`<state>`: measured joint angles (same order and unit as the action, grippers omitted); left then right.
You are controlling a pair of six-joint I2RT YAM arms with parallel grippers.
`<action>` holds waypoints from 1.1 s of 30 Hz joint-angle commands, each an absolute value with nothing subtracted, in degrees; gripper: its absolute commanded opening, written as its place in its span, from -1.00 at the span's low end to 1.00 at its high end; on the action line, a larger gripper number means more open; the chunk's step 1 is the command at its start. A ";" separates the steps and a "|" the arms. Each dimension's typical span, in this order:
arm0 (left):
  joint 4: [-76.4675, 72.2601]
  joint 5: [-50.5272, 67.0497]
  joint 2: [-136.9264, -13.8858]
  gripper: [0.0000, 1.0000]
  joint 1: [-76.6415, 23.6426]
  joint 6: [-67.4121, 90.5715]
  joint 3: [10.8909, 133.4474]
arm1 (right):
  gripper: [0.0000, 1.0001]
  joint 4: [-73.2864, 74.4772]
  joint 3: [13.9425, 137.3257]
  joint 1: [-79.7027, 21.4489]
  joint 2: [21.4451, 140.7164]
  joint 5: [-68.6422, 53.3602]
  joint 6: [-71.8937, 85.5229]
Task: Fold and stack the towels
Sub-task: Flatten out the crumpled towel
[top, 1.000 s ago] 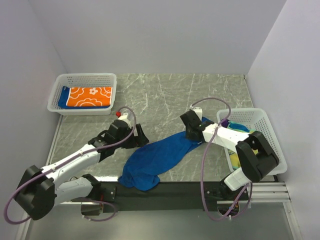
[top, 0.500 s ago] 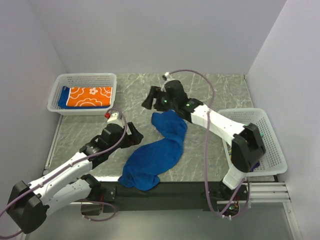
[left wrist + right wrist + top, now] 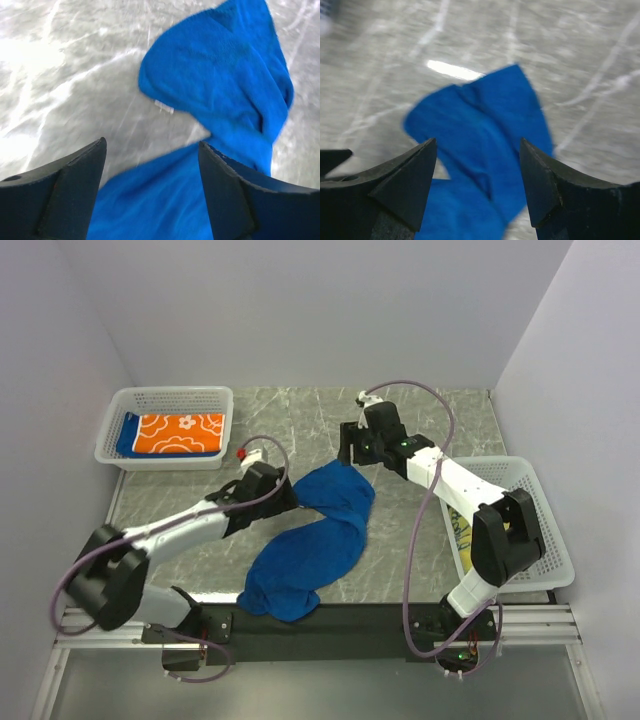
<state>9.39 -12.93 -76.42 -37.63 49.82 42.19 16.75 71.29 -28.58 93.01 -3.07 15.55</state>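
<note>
The blue towel (image 3: 315,540) is lying in a crumpled, twisted strip in the middle of the top view. It runs from a bunched end at lower centre, right by the near edge of the table (image 3: 300,420), up to a rounded lump at centre frame. It's not folded at all, just bunched up on the marble.

The left gripper (image 3: 283,496) sits right at the left edge of that upper lump, coming in from the lower left. Its jaws are spread wide with nothing pinched between them. In the left wrist view the two dark fingers (image 3: 75,190) frame the bottom corners. The towel fills the gap between them and the upper right, with a little white tag (image 3: 164,106) on its edge.

The right gripper (image 3: 349,448) is just above the lump's top end, reaching in from the right. It's also spread open and holding nothing. In its own view the towel lies mid-frame beyond the fingertips, pretty blurry. I honestly can't tell if either gripper touches the cloth.

Further out, the left basket (image 3: 120,430) at upper left holds an orange towel (image 3: 180,432) with white flowers, lying on something blue. The right basket (image 3: 545,520) at the right edge is partly behind the arm, with a bit of yellow cloth (image 3: 462,530) showing.
</note>
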 commanded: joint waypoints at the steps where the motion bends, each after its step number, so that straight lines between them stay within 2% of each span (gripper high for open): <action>1: 6.59 -14.33 -83.47 0.54 -37.18 53.52 46.93 | 0.46 16.88 69.79 -27.51 91.32 -1.32 9.67; 3: 5.46 -14.68 -85.86 0.38 -36.57 54.93 48.42 | 0.46 16.00 69.43 -27.25 91.49 -1.76 9.41; 10: 2.74 -14.68 -94.73 0.20 -34.98 56.95 51.07 | 0.45 14.24 69.34 -27.16 93.77 -2.37 7.83; 16: -2.02 -13.63 -97.99 0.06 -32.79 58.18 49.75 | 0.43 13.36 69.08 -26.98 94.83 -2.81 7.38; 19: -2.29 -12.31 -99.22 -0.07 -32.61 57.57 50.53 | 0.43 13.01 68.91 -26.98 95.18 -2.64 7.30; 29: 2.19 -8.26 -98.26 -0.05 -33.05 57.31 48.69 | 0.43 12.39 71.89 -25.49 98.87 -2.90 6.07; 33: 4.83 -8.88 -99.57 -0.11 -33.40 56.25 49.83 | 0.43 12.39 73.56 -24.87 101.33 -3.43 4.66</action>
